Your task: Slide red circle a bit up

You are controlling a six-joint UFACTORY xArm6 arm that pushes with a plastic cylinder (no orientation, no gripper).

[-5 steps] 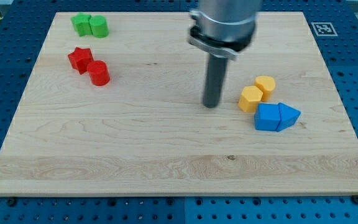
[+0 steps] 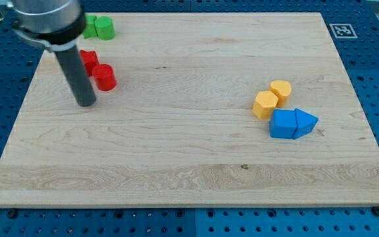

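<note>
The red circle [image 2: 104, 77] is a short red cylinder on the wooden board [image 2: 189, 164] at the view's upper left. A red star block [image 2: 88, 60] touches it at its upper left, partly hidden behind the rod. My tip [image 2: 85, 103] rests on the board just below and left of the red circle, a small gap apart from it. The arm's metal body covers the view's top left corner.
Two green blocks [image 2: 99, 27] sit at the top left, partly hidden by the arm. Two yellow blocks [image 2: 272, 98] and two blue blocks [image 2: 292, 123], a cube and a triangle, sit together at the right.
My tip has moved far left, from the board's middle near the yellow blocks to just below-left of the red circle. No block has moved.
</note>
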